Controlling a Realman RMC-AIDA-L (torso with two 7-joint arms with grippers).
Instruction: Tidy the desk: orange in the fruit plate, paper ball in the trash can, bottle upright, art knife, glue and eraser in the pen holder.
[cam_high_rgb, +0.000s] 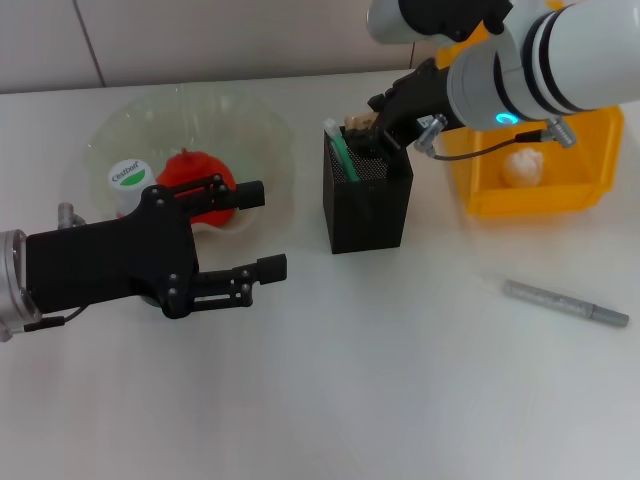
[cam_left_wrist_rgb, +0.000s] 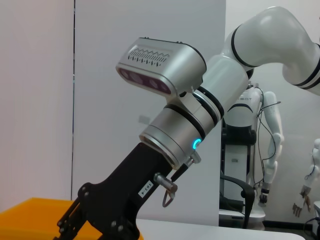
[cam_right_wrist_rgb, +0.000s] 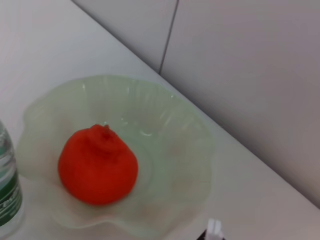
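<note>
The right end effector (cam_high_rgb: 372, 135) is reaching down over the mouth of the tall square black metal-mesh pen holder (cam_high_rgb: 368, 200), which is standing on the plain white tabletop (cam_high_rgb: 380, 380). The small tan rectangular eraser (cam_high_rgb: 357, 121) is sitting at the fingertips, just at the rim of the holder; I cannot tell if the fingers are clamped on it or apart. A green stick-like item (cam_high_rgb: 342, 155) is leaning inside the holder, just beside this end effector. Behind the same arm, the bright yellow rectangular plastic trash can (cam_high_rgb: 590, 180) is holding the white wrinkly paper ball (cam_high_rgb: 524, 167). A slim grey pen-like tool (cam_high_rgb: 566, 303) is lying on the tabletop, well apart from the holder.

The left end effector (cam_high_rgb: 262, 230) is hovering with its fingers wide apart and nothing between them. Just behind it, the red-orange round orange (cam_right_wrist_rgb: 98, 165) is resting in the wide translucent pale-green glass fruit plate (cam_right_wrist_rgb: 190, 150). The clear plastic bottle (cam_high_rgb: 130, 185) with white cap is standing beside this plate.
</note>
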